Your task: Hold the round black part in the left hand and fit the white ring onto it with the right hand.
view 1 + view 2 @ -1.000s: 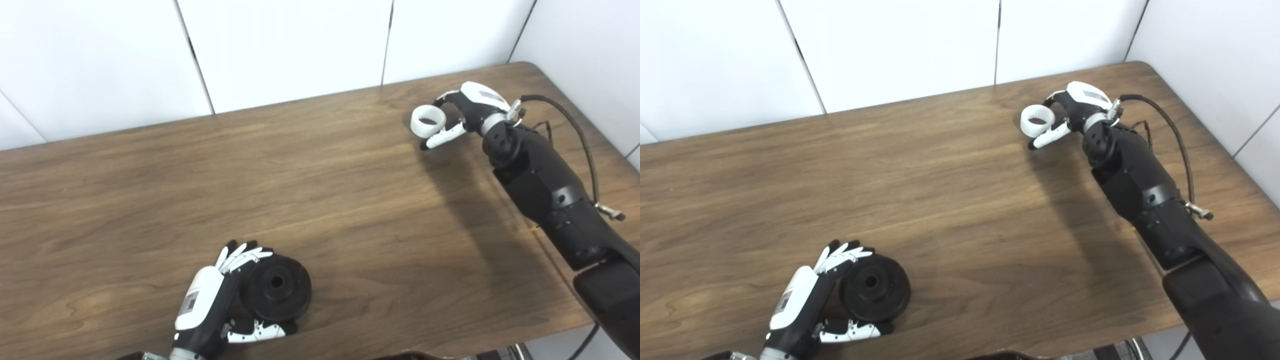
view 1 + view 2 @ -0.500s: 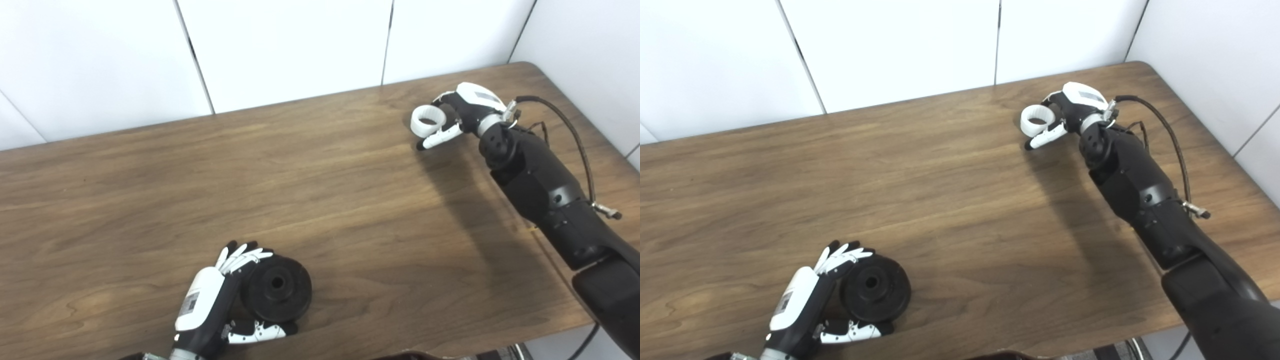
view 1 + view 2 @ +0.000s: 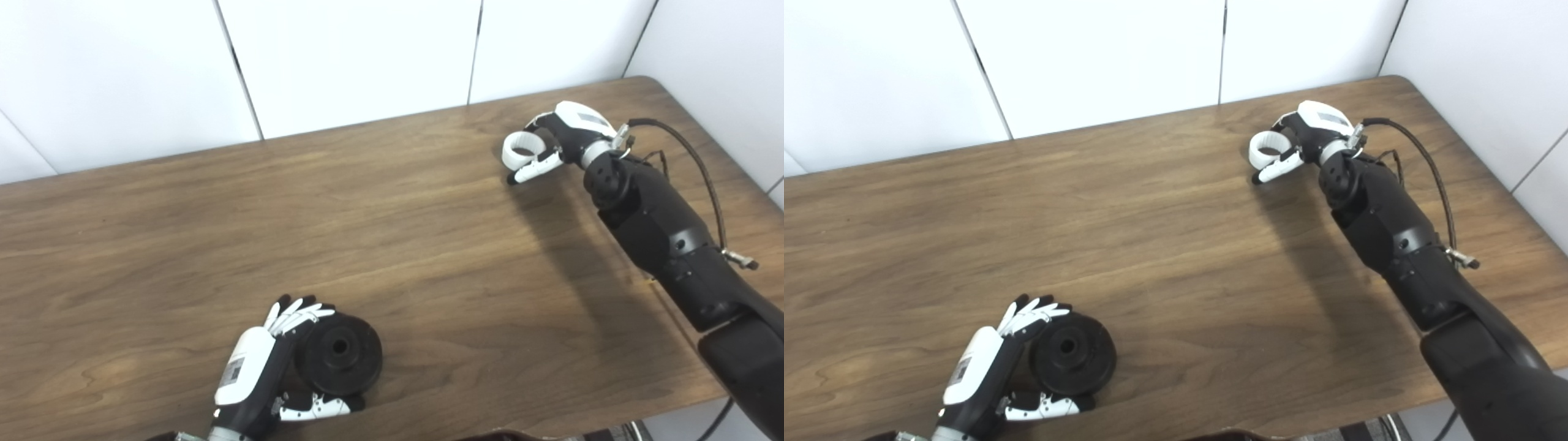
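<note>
Brown wood-grain table (image 3: 429,257) fills my view, backed by white wall panels (image 3: 349,55). Near its front edge my left hand (image 3: 257,380) cups the round black part with a centre hole (image 3: 340,361), fingers and thumb closed round its rim, the part lying flat. Well apart, at the far right, my right hand (image 3: 566,138) grips the small white plastic ring (image 3: 520,149), its opening facing up. A grey label on each hand's back is too small to read.

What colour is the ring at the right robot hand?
White ring; clearest in the left eye view, at the right robot hand.
</note>
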You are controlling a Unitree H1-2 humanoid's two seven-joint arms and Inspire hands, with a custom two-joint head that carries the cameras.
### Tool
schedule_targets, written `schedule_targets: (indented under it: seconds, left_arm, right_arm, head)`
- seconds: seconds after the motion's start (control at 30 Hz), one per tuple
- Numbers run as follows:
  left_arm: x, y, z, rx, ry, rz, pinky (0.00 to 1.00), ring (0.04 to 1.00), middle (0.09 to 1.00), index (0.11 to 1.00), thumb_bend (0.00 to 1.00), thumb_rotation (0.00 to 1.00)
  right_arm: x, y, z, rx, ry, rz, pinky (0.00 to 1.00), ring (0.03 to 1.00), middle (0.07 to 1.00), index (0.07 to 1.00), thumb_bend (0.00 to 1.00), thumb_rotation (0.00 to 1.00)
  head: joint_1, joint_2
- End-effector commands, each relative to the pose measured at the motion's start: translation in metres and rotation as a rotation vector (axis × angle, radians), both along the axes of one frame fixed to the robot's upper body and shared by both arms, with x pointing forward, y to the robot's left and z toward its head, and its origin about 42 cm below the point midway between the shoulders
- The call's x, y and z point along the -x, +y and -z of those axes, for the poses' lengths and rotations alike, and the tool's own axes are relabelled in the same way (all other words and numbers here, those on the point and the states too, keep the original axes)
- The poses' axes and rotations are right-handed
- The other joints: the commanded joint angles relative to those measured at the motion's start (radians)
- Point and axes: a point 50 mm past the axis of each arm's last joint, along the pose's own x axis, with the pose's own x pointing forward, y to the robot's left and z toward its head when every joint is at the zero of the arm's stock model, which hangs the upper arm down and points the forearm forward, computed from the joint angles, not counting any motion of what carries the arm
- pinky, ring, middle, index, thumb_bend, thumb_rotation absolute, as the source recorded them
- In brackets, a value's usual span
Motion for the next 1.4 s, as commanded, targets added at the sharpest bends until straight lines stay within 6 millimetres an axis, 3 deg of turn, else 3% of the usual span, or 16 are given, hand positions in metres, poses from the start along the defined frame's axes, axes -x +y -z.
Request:
schedule_targets:
  seconds: [0.0, 0.67, 0.73, 0.77, 1.03, 1.17, 1.37]
  left_arm:
    - [0.004, 0.005, 0.009, -0.038, 0.042, 0.0, 1.0, 0.927, 0.834, 0.487, 0.52, 0.07]
    - [0.002, 0.004, 0.003, -0.021, 0.038, -0.003, 1.0, 0.929, 0.833, 0.487, 0.52, 0.06]
    - [0.002, 0.003, 0.003, -0.02, 0.037, -0.003, 1.0, 0.929, 0.834, 0.487, 0.52, 0.06]
    - [0.002, 0.003, 0.002, -0.02, 0.036, -0.002, 1.0, 0.93, 0.834, 0.487, 0.52, 0.07]
    - [0.001, -0.002, 0.0, -0.018, 0.038, -0.002, 1.0, 0.935, 0.836, 0.488, 0.52, 0.07]
    - [0.001, -0.006, -0.001, -0.018, 0.034, -0.002, 1.0, 0.932, 0.836, 0.487, 0.52, 0.07]
    - [0.0, -0.016, -0.004, -0.028, 0.033, -0.002, 1.0, 0.933, 0.835, 0.487, 0.52, 0.07]
  right_arm:
    - [-0.011, 0.002, -0.031, 0.012, -0.112, -0.021, 0.99, 0.947, 0.903, 0.709, 0.85, 0.34]
    - [-0.011, 0.0, -0.032, 0.022, -0.102, -0.02, 0.99, 0.916, 0.842, 0.599, 0.82, 0.21]
    - [-0.01, 0.0, -0.032, 0.023, -0.109, -0.02, 1.0, 0.912, 0.831, 0.513, 0.59, 0.16]
    - [-0.01, 0.0, -0.032, 0.025, -0.114, -0.021, 0.99, 0.908, 0.825, 0.5, 0.56, 0.15]
    - [-0.008, -0.004, -0.034, 0.088, -0.129, -0.068, 0.97, 0.874, 0.797, 0.486, 0.52, 0.14]
    - [-0.001, 0.002, -0.046, 0.087, -0.173, -0.123, 0.98, 0.872, 0.788, 0.486, 0.52, 0.13]
    - [0.023, 0.024, -0.074, 0.044, -0.262, -0.269, 1.0, 0.892, 0.79, 0.484, 0.52, 0.13]
  head:
    - [0.001, 0.001]
    - [0.004, 0.006]
    - [0.004, 0.006]
    - [0.006, 0.007]
    - [0.046, 0.02]
    - [0.073, 0.029]
    - [0.181, 0.086]
